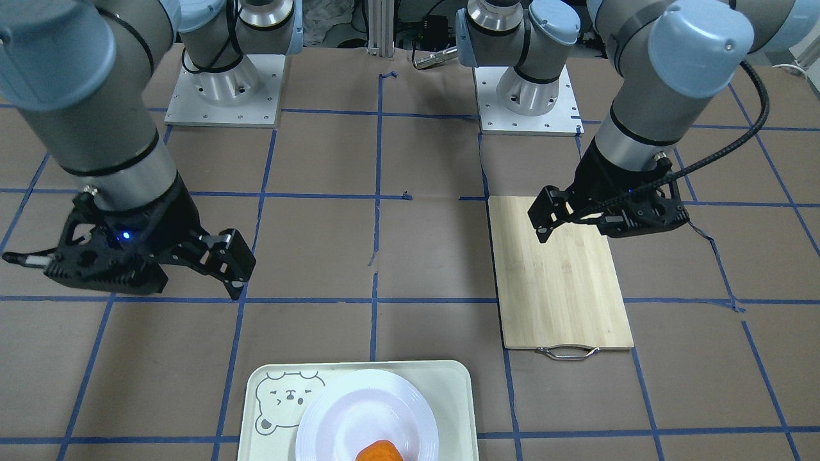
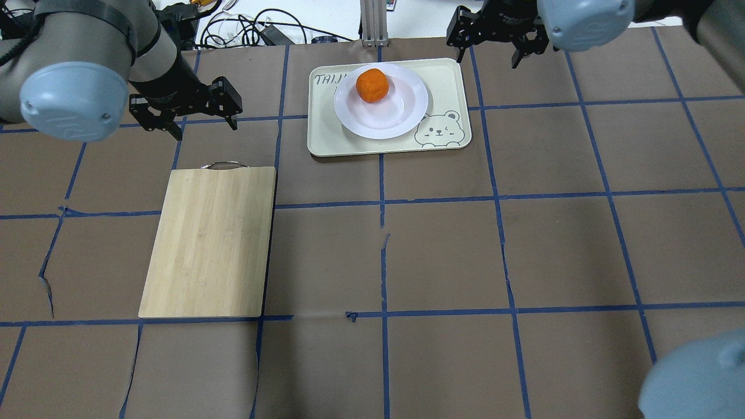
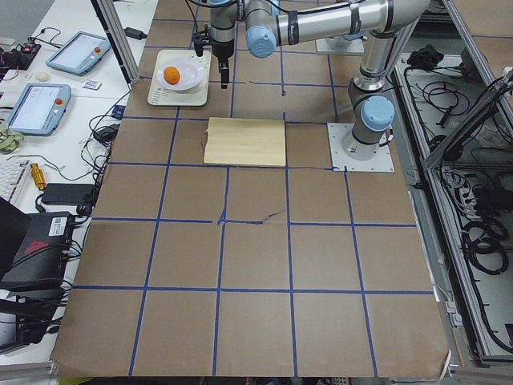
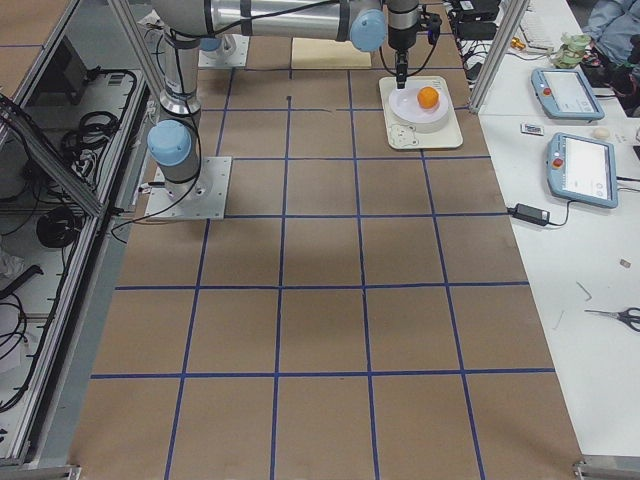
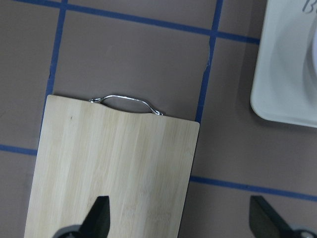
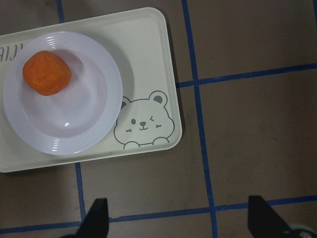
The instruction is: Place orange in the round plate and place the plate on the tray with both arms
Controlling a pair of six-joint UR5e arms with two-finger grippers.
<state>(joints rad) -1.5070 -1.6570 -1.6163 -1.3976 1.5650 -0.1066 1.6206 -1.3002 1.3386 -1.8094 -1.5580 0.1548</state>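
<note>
The orange (image 2: 372,84) lies in the round plate (image 2: 381,122), toward its far side. The plate rests on the tray (image 2: 326,137) at the table's far middle. All three also show in the right wrist view: orange (image 6: 47,73), plate (image 6: 74,131), tray (image 6: 148,49). My right gripper (image 2: 489,57) hangs open and empty just right of the tray's far corner. Open and empty too, my left gripper (image 2: 204,123) hovers left of the tray, above the cutting board's handle end. Neither gripper touches plate or tray.
A bamboo cutting board (image 2: 209,241) with a metal handle (image 5: 126,101) lies on the left half of the table. Blue tape lines grid the brown table cover. Cables and a metal post stand past the far edge beyond the tray.
</note>
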